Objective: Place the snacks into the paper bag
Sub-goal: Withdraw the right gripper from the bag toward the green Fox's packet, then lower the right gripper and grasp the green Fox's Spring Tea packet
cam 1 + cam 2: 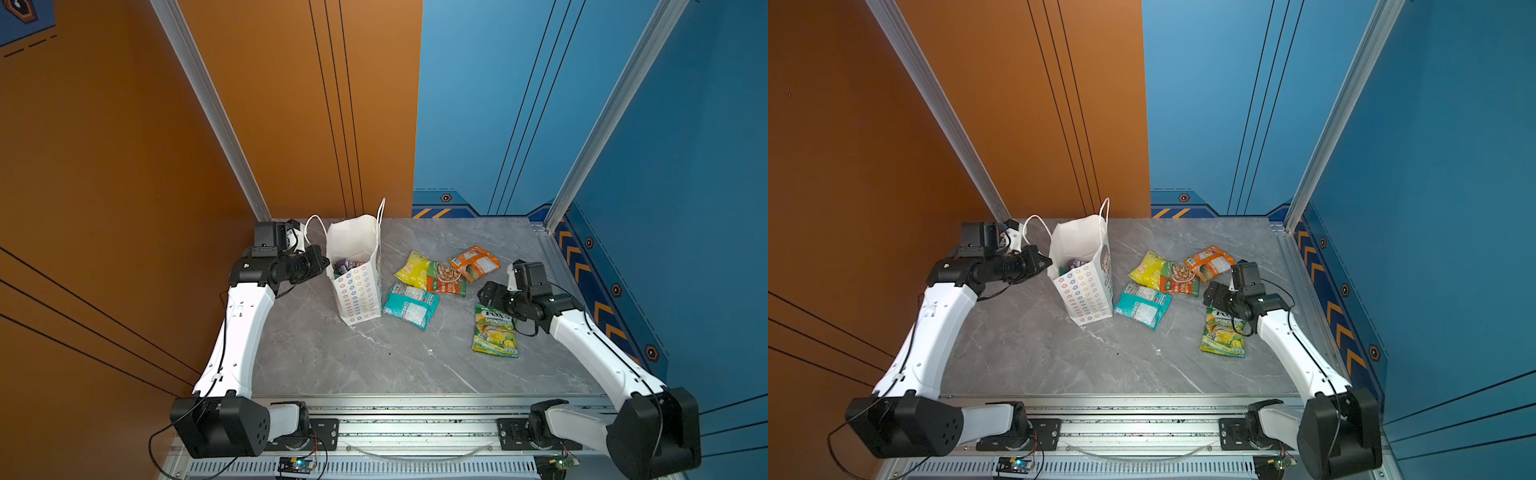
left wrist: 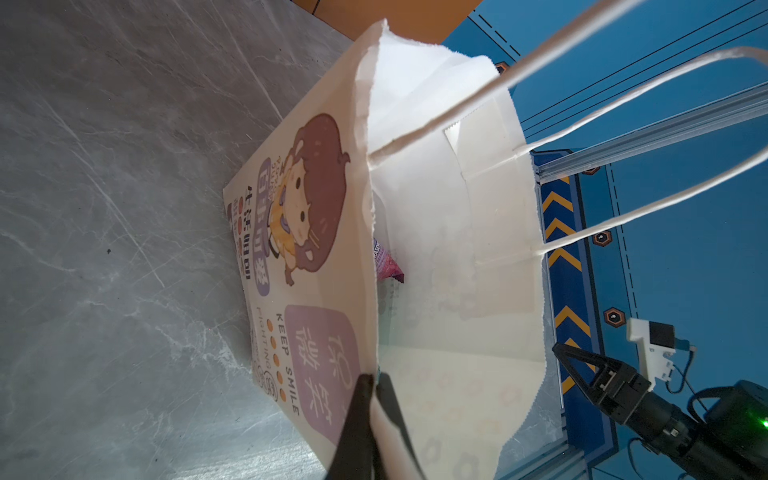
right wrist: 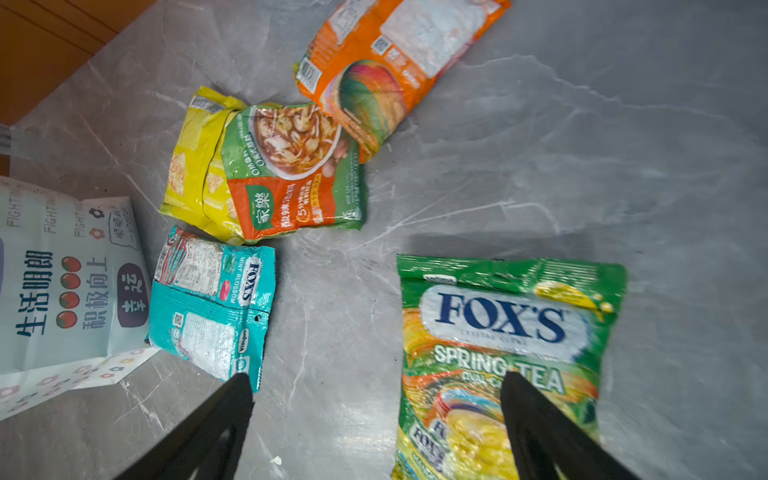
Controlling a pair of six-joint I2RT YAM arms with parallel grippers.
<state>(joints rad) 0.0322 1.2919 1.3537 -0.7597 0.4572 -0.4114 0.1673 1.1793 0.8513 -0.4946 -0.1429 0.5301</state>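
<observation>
Paper may tear where our left pincer (image 2: 376, 380) clamps the paper bag (image 2: 316, 208) by its rim; our right pincer (image 3: 376, 378), wide open and empty, could skid the glossy green packet (image 3: 511, 316).

Left white-and-black arm (image 1: 245, 328): long link rises steeply from its base, elbow bent, black wrist lying roughly level and pointing inward toward the middle. Left gripper (image 2: 376, 379): jaws pinched tight together on the rim of the white paper bag (image 2: 436, 199). Right white-and-black arm (image 1: 590, 345): leans in from its base, wrist angled downward and inward; right gripper (image 3: 376, 378) has its jaws spread wide, tips pointing down, nothing between them.
</observation>
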